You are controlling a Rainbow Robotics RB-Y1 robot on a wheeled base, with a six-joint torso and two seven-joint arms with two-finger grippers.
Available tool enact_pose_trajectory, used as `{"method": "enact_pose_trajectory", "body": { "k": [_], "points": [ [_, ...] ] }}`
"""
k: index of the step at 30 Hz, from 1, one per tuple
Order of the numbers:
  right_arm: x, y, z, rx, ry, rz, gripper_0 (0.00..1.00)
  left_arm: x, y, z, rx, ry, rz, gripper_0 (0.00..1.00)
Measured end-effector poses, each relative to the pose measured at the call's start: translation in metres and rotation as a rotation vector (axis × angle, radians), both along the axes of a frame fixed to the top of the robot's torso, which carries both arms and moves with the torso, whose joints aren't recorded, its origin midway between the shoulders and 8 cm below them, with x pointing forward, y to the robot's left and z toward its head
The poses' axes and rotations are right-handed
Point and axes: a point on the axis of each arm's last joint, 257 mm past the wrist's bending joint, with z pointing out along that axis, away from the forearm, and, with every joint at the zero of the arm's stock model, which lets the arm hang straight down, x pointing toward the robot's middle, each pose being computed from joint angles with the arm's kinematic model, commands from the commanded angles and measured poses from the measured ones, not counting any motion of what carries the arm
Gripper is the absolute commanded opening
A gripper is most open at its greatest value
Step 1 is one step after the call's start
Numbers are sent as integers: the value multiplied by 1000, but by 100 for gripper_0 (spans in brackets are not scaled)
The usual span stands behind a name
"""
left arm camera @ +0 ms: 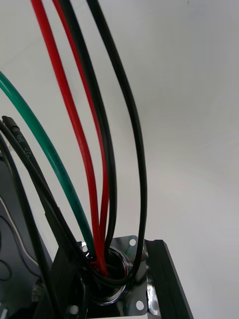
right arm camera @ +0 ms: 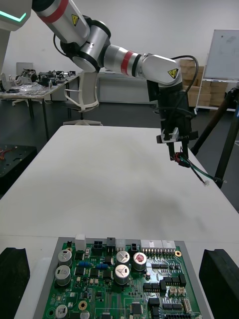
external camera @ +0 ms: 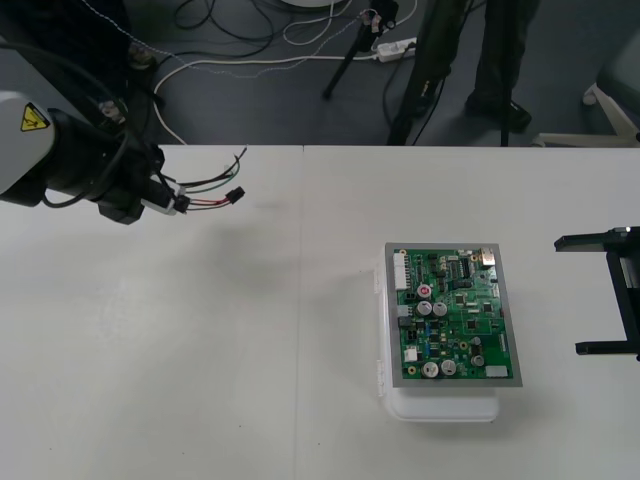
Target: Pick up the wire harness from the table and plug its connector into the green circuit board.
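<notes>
3 colours of thin, smooth wire (red, black and green) make up the wire harness (external camera: 208, 200). It is pinched in the left gripper (external camera: 176, 203) over the far left part of the table (external camera: 200, 350), well apart from the circuit board (external camera: 455, 315).

From above, the wires (left arm camera: 75, 149) fan out from that gripper toward the robot's right. The red and black ones run almost level and end in a small, blocky black plug (external camera: 235, 195). A green and a dark strand arc toward the table's far edge.

The left wrist camera looks along the wires. They bend together into a round, shiny metal socket (left arm camera: 113, 279) with a flat flange (left arm camera: 133, 244) that has small holes near its corners. The 2 black fingers (left arm camera: 163, 284) press against the flange from either side.

From the right wrist camera the left gripper hangs tip-down, with the harness dangling under it, clear of the pale, matt table top.

The circuit board is a green rectangle with a grey rim (external camera: 450, 383). It is studded with round silver cans (external camera: 431, 369), white connectors (external camera: 398, 268) and small dark chips. It rests on a white base (external camera: 445, 408) with rounded corners, on the right half of the table.

The right gripper (external camera: 568, 296) sits at the table's right edge, near the board's right side but not touching it. Its 2 flat black fingers (external camera: 590, 241) are spread wide.
</notes>
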Motion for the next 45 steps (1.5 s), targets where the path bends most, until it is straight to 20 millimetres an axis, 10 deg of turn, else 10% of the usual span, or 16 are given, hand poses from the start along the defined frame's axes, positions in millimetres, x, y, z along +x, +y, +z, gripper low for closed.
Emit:
{"method": "enact_pose_trajectory", "body": {
  "k": [25, 45],
  "points": [
    [0, 0, 0, 0, 3, 0, 100, -102, -37, 47, -253, 107, -37, 0],
    [0, 0, 0, 0, 4, 0, 100, -162, -166, 78, -594, 200, -41, 0]
  ]
}}
